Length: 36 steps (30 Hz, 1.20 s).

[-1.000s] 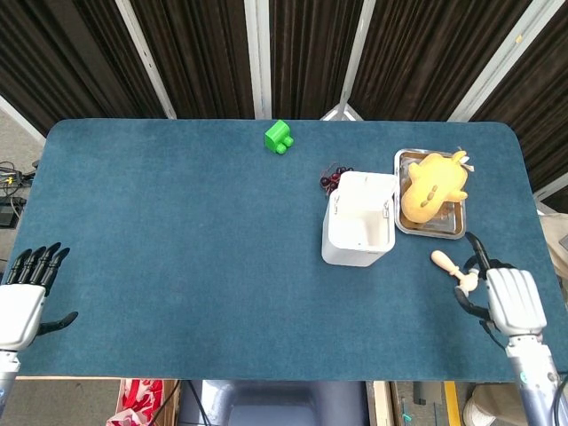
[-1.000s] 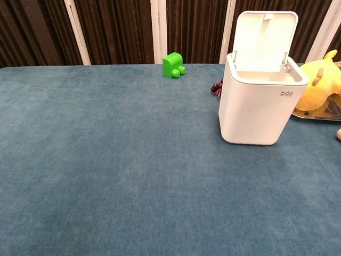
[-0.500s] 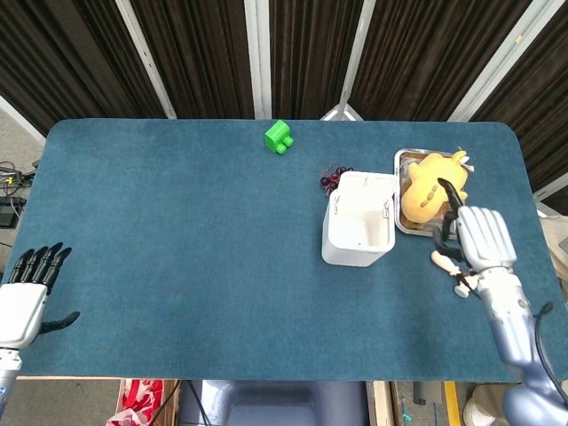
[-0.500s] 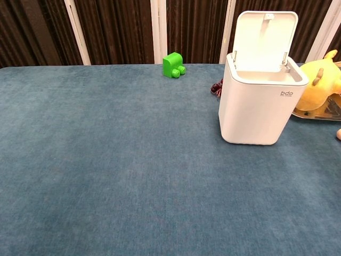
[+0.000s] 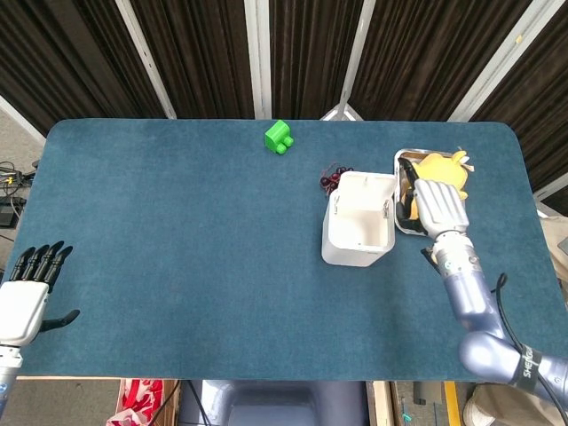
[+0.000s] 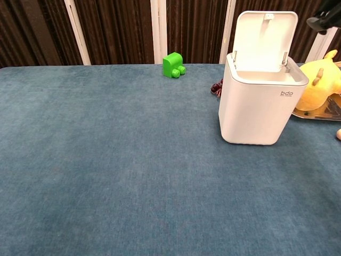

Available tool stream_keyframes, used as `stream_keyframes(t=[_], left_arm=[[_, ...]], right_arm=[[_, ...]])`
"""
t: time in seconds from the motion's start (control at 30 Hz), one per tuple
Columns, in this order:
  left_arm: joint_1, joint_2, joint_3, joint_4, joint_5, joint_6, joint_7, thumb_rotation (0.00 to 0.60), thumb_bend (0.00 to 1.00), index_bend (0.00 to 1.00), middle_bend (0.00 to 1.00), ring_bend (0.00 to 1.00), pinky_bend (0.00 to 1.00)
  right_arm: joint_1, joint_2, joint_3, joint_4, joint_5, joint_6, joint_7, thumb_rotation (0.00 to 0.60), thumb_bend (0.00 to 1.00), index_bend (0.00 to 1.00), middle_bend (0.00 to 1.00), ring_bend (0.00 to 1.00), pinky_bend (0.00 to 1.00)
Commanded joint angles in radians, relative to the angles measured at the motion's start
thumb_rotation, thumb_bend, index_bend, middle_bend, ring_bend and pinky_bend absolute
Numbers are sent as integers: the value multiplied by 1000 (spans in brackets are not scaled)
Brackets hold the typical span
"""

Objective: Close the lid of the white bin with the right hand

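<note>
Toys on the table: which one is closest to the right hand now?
The yellow plush toy in the metal tray; the right hand hovers over it, while the green toy sits far off across the table.

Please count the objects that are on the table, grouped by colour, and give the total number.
White: 1, the white bin, lid up
Green: 1, a toy block
Yellow: 1, a plush toy
Silver: 1, a metal tray
Dark red: 1, a small item behind the bin
Beige: 1, a small item near the right edge
Total: 6

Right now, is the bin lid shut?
No, in the chest view the lid stands upright above the open white bin.
</note>
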Motion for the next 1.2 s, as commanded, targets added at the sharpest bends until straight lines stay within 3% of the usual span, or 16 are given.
stream_keyframes(t=[0.03, 0.53, 1.2], left_arm=[[0, 2, -1, 0, -2, 0, -7, 600, 0, 0, 0, 0, 0], [2, 10, 5, 1, 4, 0, -21, 600, 0, 0, 0, 0, 0], [-1, 11, 8, -6, 7, -4, -9, 600, 0, 0, 0, 0, 0]], right_arm=[[30, -20, -3, 12, 38, 12, -16, 600, 605, 0, 697, 751, 688], [93, -18, -37, -56, 146, 39, -53, 600, 679, 218, 756, 805, 735], [128, 116, -65, -262, 234, -13, -39, 600, 750, 229, 781, 829, 760]])
